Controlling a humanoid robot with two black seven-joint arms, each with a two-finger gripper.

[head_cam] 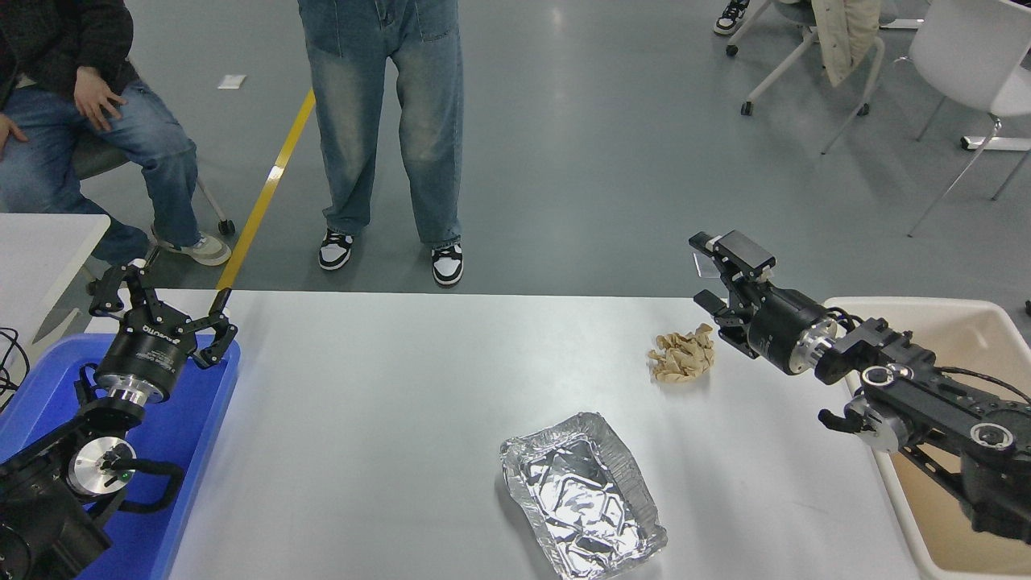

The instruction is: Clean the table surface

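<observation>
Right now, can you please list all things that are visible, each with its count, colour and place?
table surface: 1, light grey-white, centre.
crumpled paper: 1, tan, on the table, far right part.
foil tray: 1, silver, on the table, near edge.
blue tray: 1, at the table's left.
cream bin: 1, at the table's right.
small white table: 1, far left.
white chair: 1, top right.
people: 2, in jeans, one standing, one seated, beyond the table.
left claw: 1, black, open, over the blue tray.
right claw: 1, black, open, just beside the paper.
</observation>
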